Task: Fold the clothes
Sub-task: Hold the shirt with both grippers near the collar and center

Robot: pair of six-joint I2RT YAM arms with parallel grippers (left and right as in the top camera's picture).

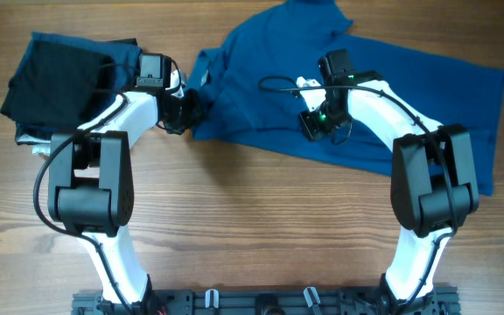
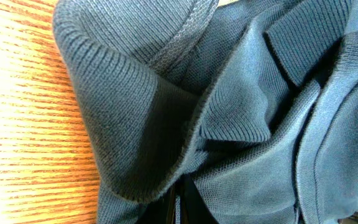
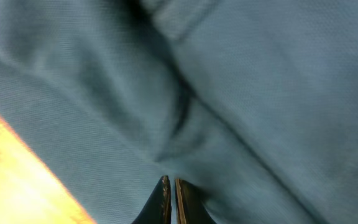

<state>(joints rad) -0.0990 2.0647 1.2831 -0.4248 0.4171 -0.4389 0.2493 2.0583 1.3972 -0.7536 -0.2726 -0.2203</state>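
The medium-blue T-shirt (image 1: 409, 87) lies partly spread across the far middle and right of the table, rumpled at its left end. My left gripper (image 1: 185, 112) is at the shirt's left edge. In the left wrist view its jaws (image 2: 180, 202) are shut on bunched blue fabric (image 2: 260, 93) with a ribbed hem. My right gripper (image 1: 311, 125) is over the shirt's middle, near its front edge. In the right wrist view its fingers (image 3: 171, 186) are shut and empty, just above the blue cloth (image 3: 260, 93).
A stack of folded black and dark navy garments (image 1: 59, 79) lies at the far left, just behind my left arm, with a pale edge (image 1: 26, 140) under it. Bare wooden table (image 1: 252, 219) runs along the front.
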